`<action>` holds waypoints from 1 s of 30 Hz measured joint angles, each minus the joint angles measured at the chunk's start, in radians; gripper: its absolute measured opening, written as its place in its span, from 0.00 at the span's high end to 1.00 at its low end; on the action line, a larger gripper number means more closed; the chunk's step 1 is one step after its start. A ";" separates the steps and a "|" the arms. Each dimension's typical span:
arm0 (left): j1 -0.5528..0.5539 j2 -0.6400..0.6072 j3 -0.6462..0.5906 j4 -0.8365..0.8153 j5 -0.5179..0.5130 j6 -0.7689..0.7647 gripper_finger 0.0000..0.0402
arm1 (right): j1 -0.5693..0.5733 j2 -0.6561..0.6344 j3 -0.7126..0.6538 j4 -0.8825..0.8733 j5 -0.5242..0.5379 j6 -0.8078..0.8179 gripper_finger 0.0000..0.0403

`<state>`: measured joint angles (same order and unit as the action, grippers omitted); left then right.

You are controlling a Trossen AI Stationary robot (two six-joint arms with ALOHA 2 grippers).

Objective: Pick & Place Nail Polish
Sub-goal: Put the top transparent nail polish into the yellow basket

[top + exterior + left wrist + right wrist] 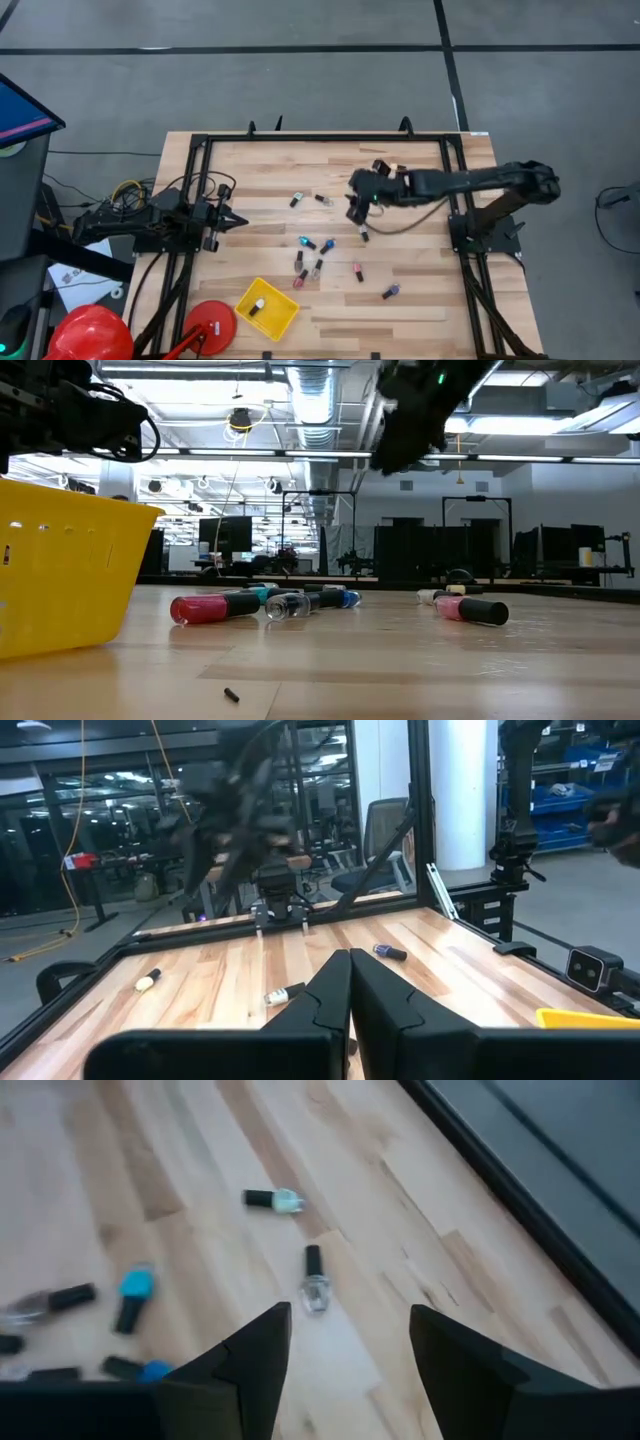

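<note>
Right gripper (348,1342), jaws spread and empty, hovers above a clear bottle (315,1286) (lying flat); next, descend and pinch.

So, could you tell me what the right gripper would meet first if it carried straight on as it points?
Probably the clear nail polish bottle, which lies just ahead between the open right gripper fingers; depth is uncertain.

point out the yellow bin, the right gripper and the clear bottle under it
yellow bin (285,318), high view, its right rim
right gripper (350,1342), right wrist view, midway between open fingertips
clear bottle (316,1291), right wrist view, its glass body
</note>
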<state>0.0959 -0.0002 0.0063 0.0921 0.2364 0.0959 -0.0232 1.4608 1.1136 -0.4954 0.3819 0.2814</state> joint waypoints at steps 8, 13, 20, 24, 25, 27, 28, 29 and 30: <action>0.000 0.000 0.000 0.007 0.000 0.000 1.00 | -0.087 0.182 0.001 0.132 -0.087 -0.171 0.45; 0.000 0.000 0.000 0.018 0.000 0.000 1.00 | -0.104 0.308 0.080 0.122 -0.148 -0.220 0.37; 0.000 0.000 0.000 0.035 0.000 0.000 1.00 | -0.104 0.484 0.241 0.063 -0.150 -0.293 0.33; 0.000 0.000 0.000 0.046 0.000 0.000 1.00 | -0.115 0.558 0.312 0.030 -0.151 -0.316 0.33; 0.000 0.000 0.000 0.047 0.000 0.000 1.00 | -0.120 0.562 0.315 0.019 -0.152 -0.319 0.33; 0.000 0.000 0.000 0.048 0.000 0.000 1.00 | -0.132 0.573 0.318 0.014 -0.151 -0.318 0.33; 0.000 0.000 0.000 0.049 0.000 0.000 1.00 | -0.141 0.581 0.321 0.033 -0.152 -0.318 0.33; 0.000 0.000 0.000 0.048 0.000 0.000 1.00 | -0.149 0.583 0.318 0.009 -0.152 -0.318 0.33; 0.000 0.000 0.000 0.050 0.000 0.000 1.00 | -0.157 0.583 0.313 -0.022 -0.157 -0.318 0.33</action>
<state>0.0959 -0.0002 0.0063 0.1424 0.2363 0.0959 -0.1797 2.0434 1.4269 -0.5171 0.2249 -0.0368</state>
